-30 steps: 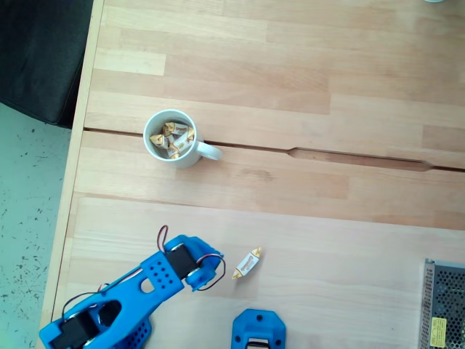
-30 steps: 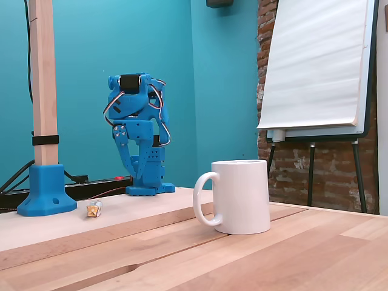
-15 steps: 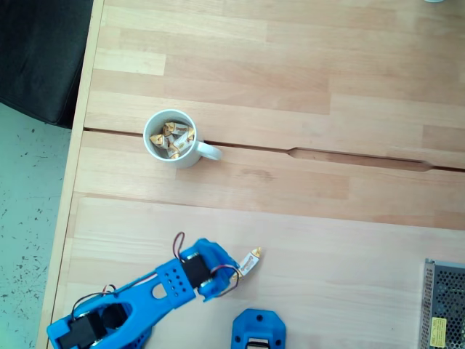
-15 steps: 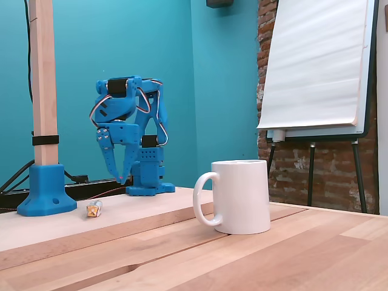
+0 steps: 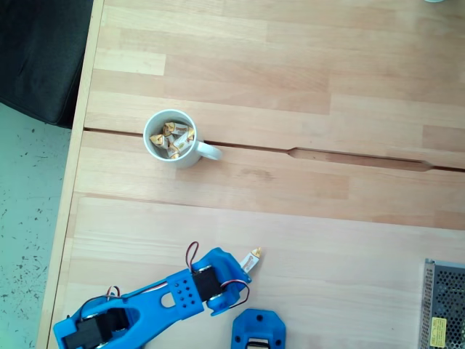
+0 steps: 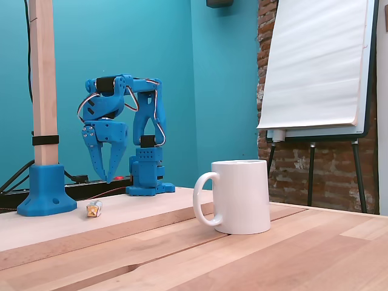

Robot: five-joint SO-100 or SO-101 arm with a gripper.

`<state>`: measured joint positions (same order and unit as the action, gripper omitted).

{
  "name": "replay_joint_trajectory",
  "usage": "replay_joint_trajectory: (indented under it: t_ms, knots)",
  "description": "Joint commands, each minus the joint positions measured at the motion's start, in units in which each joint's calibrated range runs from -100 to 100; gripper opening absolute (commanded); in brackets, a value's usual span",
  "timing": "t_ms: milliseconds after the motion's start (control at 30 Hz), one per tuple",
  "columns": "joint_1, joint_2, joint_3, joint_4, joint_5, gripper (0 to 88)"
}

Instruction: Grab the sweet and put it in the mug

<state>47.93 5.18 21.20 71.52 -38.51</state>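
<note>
While hanging above the wooden table (image 5: 290, 87), with jaws spread and nothing between them, poised for the reach step, not yet for the grasp. Judged so from the low fixed view, where the blue arm (image 6: 130, 121) folds over its base and the gripper (image 6: 107, 179) points down with fingers parted, tips clear of the tabletop and up to the one o'clock of the loose sweet. Seen from the top-down fixed view, lying along the lower edge of the table from eight toward two o'clock, the gripper (image 5: 240, 270) end just covering the near tip of the candy.

Sitting well apart, at about eleven o'clock from the gripper in the top-down view: the white mug (image 5: 170, 137), handle toward four o'clock, already holding several wrapped sweets (image 5: 173, 138). Upright in the low view too, the mug (image 6: 240, 197) standing in the foreground.

Lying flat on the wood, the sweet (image 5: 251, 259), cream wrapper with golden twisted ends, long axis running seven to one o'clock; small and dim in the low view (image 6: 93, 210), beside the blue post foot (image 6: 45, 191).

Next, probably: lower straight down to straddle the wrapper's middle, close across its short side, then lift and carry toward eleven o'clock to the mug.
</note>
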Motion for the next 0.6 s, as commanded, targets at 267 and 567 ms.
replay_joint_trajectory:
  t_ms: [267, 567]
  knots:
    - [0.00, 8.94, -9.78, -0.23, -0.15, 0.0]
    - [0.43, 13.15, -11.39, -0.39, -0.15, 0.0]
